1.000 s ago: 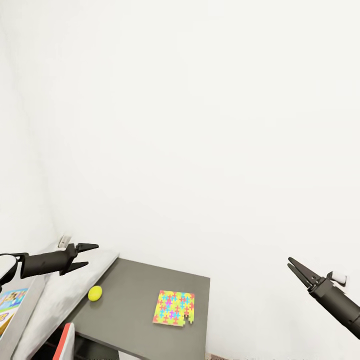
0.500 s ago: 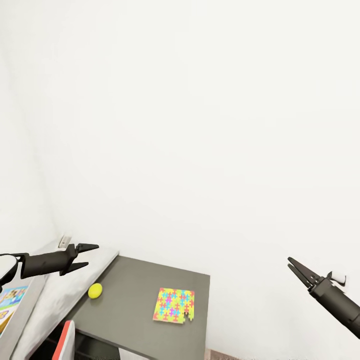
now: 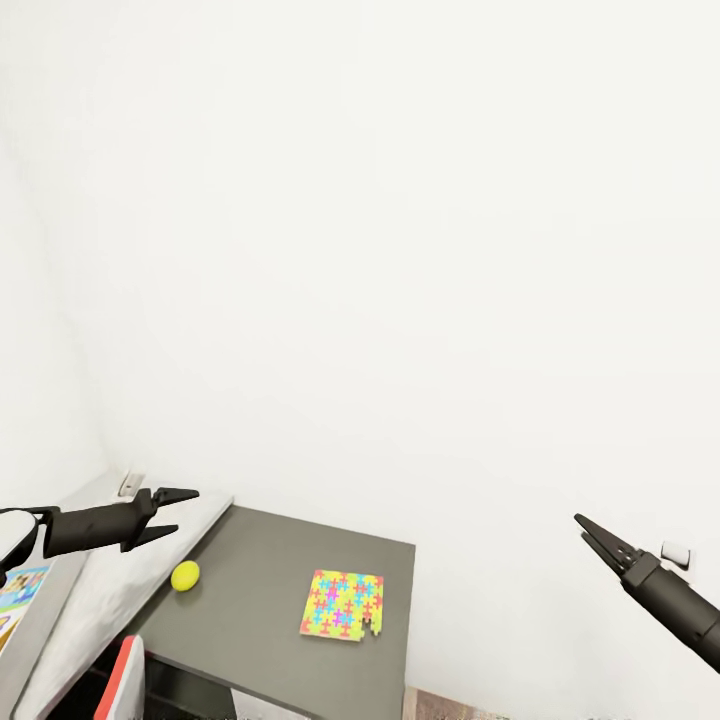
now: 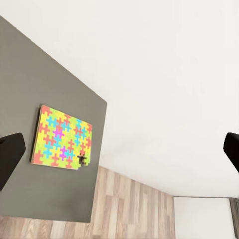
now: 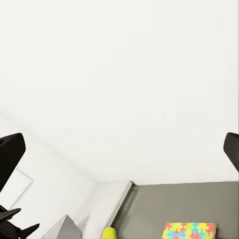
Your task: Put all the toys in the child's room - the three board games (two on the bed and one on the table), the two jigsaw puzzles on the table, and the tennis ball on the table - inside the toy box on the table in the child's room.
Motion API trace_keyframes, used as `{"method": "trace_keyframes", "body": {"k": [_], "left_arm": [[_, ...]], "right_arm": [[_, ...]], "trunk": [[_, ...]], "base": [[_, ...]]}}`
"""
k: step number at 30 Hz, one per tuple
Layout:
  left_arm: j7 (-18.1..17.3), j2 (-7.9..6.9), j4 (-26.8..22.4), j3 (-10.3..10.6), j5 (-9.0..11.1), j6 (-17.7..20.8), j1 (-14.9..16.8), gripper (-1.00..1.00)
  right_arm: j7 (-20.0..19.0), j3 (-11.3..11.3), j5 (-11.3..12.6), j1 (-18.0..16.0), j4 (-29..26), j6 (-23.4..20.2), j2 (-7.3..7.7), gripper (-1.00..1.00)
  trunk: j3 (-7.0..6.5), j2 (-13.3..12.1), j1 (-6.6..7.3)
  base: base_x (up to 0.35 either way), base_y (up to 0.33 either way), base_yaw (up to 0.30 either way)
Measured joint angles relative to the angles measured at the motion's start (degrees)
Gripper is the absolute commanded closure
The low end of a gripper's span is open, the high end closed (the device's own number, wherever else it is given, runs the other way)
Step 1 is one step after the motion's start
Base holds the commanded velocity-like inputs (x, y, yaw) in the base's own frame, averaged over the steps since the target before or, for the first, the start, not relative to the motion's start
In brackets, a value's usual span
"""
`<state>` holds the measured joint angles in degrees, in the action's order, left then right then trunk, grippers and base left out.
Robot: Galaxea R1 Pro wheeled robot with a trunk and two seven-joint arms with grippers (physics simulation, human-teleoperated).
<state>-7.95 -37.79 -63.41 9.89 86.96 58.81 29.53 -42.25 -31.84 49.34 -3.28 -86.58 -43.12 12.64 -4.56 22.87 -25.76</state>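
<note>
Here we find the tennis ball (image 3: 185, 576) and one jigsaw puzzle (image 3: 342, 605) lying apart on the dark table (image 3: 290, 560). Left gripper (image 3: 176, 511) hangs spread and empty; right gripper (image 3: 590, 529) looks open, empty. We should descend squarely over the ball, since it may roll.

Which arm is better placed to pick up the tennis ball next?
Probably the left. The left gripper, fingers open, hangs just above the tennis ball on the table; the right gripper is beyond the table's right edge.
</note>
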Motion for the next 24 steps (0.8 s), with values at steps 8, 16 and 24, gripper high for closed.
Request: {"method": "trace_keyframes", "body": {"k": [8, 16, 24], "left_arm": [[0.12, 0.14, -0.02, -0.10, -0.15, -0.15, -0.02, -1.00], [0.18, 1.76, -0.16, 2.04, -2.44, -0.42, 0.00, -1.00], [0.19, 3.64, -0.33, 3.00, -4.72, -0.48, 0.04, -1.00]], "right_arm": [[0.51, -0.06, -0.08, -0.02, 0.06, -0.71, 0.09, -1.00], [0.74, -0.14, -0.05, -0.07, 1.74, -0.82, 0.12, -1.00], [0.39, -0.54, 0.21, -0.29, 8.41, -2.16, 1.88, -1.00]], "trunk": [[0.73, 0.00, 0.00], [1.48, 0.00, 0.00], [2.22, 0.00, 0.00]], "base": [[0.000, -0.117, 0.000], [0.000, -0.022, 0.000], [0.000, -0.002, 0.000]]}}
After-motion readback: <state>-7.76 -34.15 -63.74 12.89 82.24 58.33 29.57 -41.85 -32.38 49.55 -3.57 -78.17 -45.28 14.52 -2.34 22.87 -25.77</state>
